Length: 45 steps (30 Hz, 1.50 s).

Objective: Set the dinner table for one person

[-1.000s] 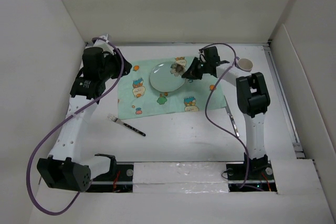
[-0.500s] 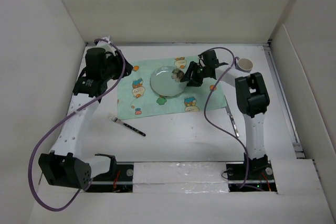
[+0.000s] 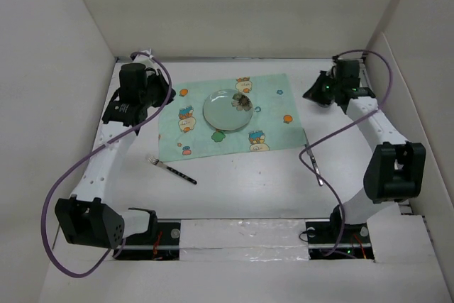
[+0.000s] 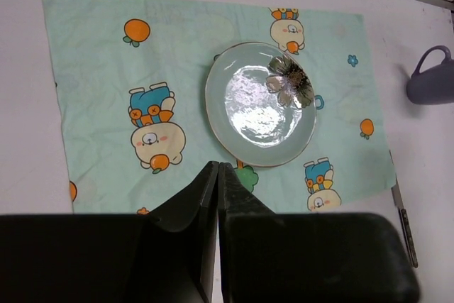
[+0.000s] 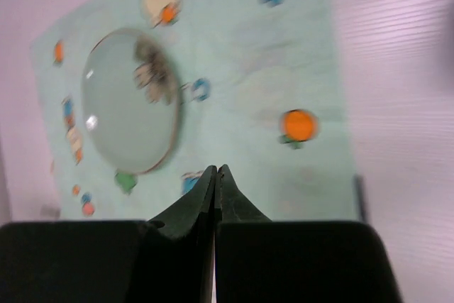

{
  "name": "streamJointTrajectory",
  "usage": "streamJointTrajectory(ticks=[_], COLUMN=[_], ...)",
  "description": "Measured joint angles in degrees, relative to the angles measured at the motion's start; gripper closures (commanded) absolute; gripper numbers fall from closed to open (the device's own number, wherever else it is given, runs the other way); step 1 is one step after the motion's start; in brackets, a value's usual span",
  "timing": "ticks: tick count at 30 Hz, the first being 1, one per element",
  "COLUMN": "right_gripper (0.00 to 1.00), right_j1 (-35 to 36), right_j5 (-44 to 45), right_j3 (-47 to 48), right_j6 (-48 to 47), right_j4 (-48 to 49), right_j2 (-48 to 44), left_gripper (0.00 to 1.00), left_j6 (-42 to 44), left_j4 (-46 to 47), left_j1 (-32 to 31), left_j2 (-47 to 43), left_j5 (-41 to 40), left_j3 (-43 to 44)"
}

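Note:
The white dinner table (image 3: 241,193) carries a mint-green cartoon placemat (image 3: 269,104) with a pale glass plate (image 3: 227,109) on it; the plate (image 4: 259,104) has a dark flower print at its rim. On the bare top in front of the mat's left end lies a fork (image 3: 170,169). A knife (image 3: 313,164) is right of the mat. My left gripper (image 3: 162,96) hovers over the mat's left end, shut and empty (image 4: 218,166). My right gripper (image 3: 309,94) hangs past the mat's back right corner, shut with nothing in it (image 5: 216,169).
A grey-lilac mug (image 4: 431,79) stands right of the mat near the back; in the top view my right wrist covers it. White walls close the table on the left, back and right. The arm bases sit at the near edge.
My right arm has let go at the plate and swung right to the back right corner, jaws closing. The plate stays on the mat. My left gripper has shut.

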Motion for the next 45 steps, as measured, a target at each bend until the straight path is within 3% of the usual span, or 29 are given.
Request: streamJointTrajectory(ticks=[2,3,4,5,6,9,16,23,25,32,35,36,38,45], right_gripper=[1.0,0.85,0.84,0.77,0.62,0.56,0.56,0.57,0.66,0.69,0.62,0.55,0.53,0.49], right_j1=[-4.13,-5.84,-7.08,-7.67,-7.82,-8.7,-13.73,-15.41,-15.39,-15.21,-15.21,-15.21,-15.21,-15.23], right_j5=[3.72,9.35,9.53,13.18,17.38,24.85,32.13,32.52,31.91,33.4,34.34,34.34,33.9,31.19], right_j3=[-1.01,-0.74,-0.52,0.55,2.38,9.09,15.98,19.5,20.68,15.43,11.82,11.23,11.56,20.24], right_j6=[0.0,0.0,0.0,0.07,0.0,-0.04,-0.02,-0.52,-0.85,0.17,0.63,0.63,0.33,0.2], right_j4=[-0.26,-0.96,-0.96,-2.56,-4.46,-7.48,-11.1,-14.21,-14.45,-13.05,-12.28,-11.26,-9.92,-9.86], right_j2=[-1.7,-1.75,-1.55,-1.05,-0.11,4.24,13.25,21.29,22.64,16.81,11.21,9.66,8.11,17.0], left_gripper=[1.0,0.96,0.92,0.89,0.85,0.77,0.73,0.73,0.73,0.73,0.73,0.73,0.73,0.73], left_j6=[0.0,0.0,0.0,0.04,0.0,-0.28,-0.5,-0.48,-0.48,-0.52,-0.74,-0.74,-0.74,-0.81], left_j4=[0.22,0.28,0.37,0.42,0.55,1.07,2.25,2.84,2.95,3.45,3.43,3.39,3.5,3.43], left_j1=[0.0,0.0,0.0,0.0,0.0,0.0,0.0,0.0,0.0,0.0,0.0,0.0,0.0,0.0], left_j2=[0.48,0.74,0.96,1.25,1.46,1.97,2.01,2.01,2.01,1.97,2.01,2.03,2.25,4.33], left_j5=[0.31,0.48,0.7,1.01,1.27,2.05,2.91,2.86,2.86,3.04,3.45,3.58,3.82,4.79], left_j3=[-0.17,-0.26,-0.37,-0.39,-0.39,-0.5,-1.95,-2.16,-2.16,-2.82,-3.58,-3.65,-3.65,-3.58])
